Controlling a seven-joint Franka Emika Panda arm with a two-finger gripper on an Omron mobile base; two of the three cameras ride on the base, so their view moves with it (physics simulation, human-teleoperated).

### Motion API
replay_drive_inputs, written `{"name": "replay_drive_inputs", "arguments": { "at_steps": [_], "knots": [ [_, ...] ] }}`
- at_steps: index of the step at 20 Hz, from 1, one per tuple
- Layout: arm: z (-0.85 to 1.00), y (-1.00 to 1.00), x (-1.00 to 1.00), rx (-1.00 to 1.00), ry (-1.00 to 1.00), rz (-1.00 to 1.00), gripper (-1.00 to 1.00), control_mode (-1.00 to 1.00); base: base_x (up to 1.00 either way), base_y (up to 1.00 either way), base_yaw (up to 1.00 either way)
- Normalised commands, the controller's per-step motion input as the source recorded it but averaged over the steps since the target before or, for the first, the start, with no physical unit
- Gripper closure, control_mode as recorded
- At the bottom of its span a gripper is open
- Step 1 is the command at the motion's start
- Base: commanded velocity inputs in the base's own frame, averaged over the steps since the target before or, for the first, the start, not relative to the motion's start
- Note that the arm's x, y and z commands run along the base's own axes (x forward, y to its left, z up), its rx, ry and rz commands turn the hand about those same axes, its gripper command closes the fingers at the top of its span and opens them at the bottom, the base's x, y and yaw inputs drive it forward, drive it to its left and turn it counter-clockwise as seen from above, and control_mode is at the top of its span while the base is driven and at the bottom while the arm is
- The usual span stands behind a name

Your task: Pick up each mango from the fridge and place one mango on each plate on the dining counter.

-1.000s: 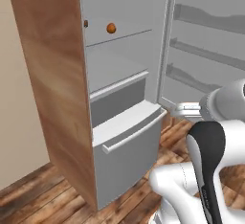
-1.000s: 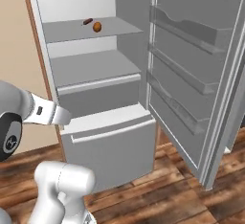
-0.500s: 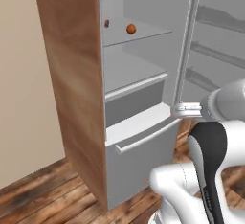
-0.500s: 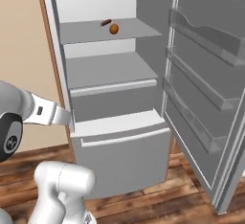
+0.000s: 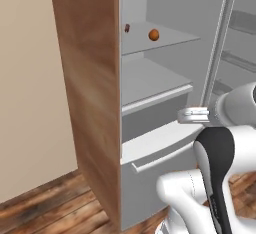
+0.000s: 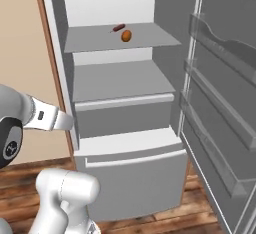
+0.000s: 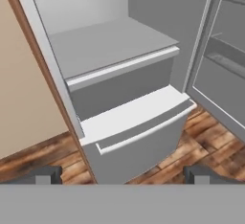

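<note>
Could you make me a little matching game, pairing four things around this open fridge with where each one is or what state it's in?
Things:
1. mango
2. sausage
3. drawer
4. gripper

Descriptions:
A. at the bottom of the fridge, bar handle across its front
B. orange-red, on the upper shelf
C. open, holding nothing
D. thin, reddish-brown, just behind the fruit

Pairs: 1-B, 2-D, 3-A, 4-C
</note>
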Motion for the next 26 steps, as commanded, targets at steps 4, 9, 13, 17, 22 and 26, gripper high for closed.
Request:
{"name": "replay_drive_inputs", "arguments": {
  "at_steps": [4, 9, 13, 17, 22, 26],
  "knots": [
    [0.0, 0.0, 0.0, 0.0, 0.0, 0.0, -1.0, 1.0, 0.32, -0.3, 0.14],
    [0.0, 0.0, 0.0, 0.0, 0.0, 0.0, -1.0, 1.0, 0.47, -0.27, 0.19],
    [0.0, 0.0, 0.0, 0.0, 0.0, 0.0, -1.0, 1.0, 0.54, -0.28, 0.29],
    [0.0, 0.0, 0.0, 0.0, 0.0, 0.0, -1.0, 1.0, 0.49, -0.26, 0.27],
    [0.0, 0.0, 0.0, 0.0, 0.0, 0.0, -1.0, 1.0, 0.34, -0.36, 0.25],
    [0.0, 0.0, 0.0, 0.0, 0.0, 0.0, -1.0, 1.0, 0.34, -0.4, 0.23]
  ]
}}
